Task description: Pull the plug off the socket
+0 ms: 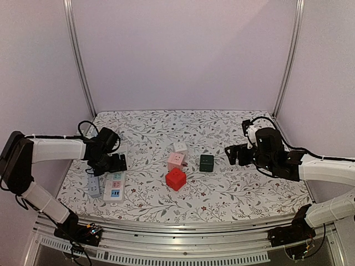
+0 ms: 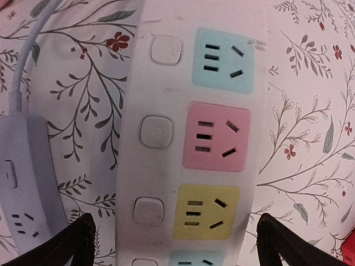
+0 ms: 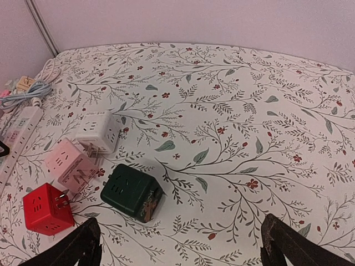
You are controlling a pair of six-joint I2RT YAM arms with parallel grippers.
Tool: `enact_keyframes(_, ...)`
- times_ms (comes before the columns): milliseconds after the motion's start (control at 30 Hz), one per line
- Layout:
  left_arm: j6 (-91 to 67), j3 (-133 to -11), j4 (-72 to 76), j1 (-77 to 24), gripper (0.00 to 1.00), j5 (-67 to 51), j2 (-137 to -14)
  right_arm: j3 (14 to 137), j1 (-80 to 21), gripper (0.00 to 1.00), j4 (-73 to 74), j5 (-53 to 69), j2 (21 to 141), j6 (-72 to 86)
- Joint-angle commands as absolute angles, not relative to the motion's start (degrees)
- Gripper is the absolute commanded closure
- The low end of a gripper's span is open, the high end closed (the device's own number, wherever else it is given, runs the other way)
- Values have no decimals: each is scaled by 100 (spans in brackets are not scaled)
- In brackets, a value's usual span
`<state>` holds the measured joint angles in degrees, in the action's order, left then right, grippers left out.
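A white socket strip with blue, pink and yellow outlets lies at the left. My left gripper hangs open just above it. In the left wrist view the strip fills the frame between the spread fingers of that gripper, and every outlet shown there is empty. Several cube plugs lie loose on the table: white, pink, red and dark green, some with prongs showing. My right gripper is open in the air, right of the green cube.
A grey socket strip lies beside the white one on its left, with a pale cable running from it. Coiled cables sit at the table's far left. Purple walls and metal posts enclose the floral table.
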<state>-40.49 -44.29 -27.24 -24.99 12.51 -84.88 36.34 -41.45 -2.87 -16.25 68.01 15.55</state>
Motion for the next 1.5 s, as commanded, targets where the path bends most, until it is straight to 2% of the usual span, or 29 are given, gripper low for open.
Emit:
enact_keyframes(0,-3976,-4498,-2586,-2447,0,1105,-8698,3753,-4108,1,-255,-1764,6890,1497)
enact_keyframes(400,-4070,-4497,-2435,-2420,1,856,-9071,3762,-4112,1,-255,-1801,6929,1469)
enact_keyframes(633,-4184,-4418,-2398,-2457,27,794,-9165,3779,-4113,1,-256,-1802,6978,1459)
enact_keyframes(867,-4548,-4272,-2304,-2849,36,861,-9197,3779,-4106,1,-255,-1819,6979,1450)
enact_keyframes(1467,-5786,-5033,-2145,-4743,40,817,-9712,3819,-4117,1,-260,-1811,7098,1455)
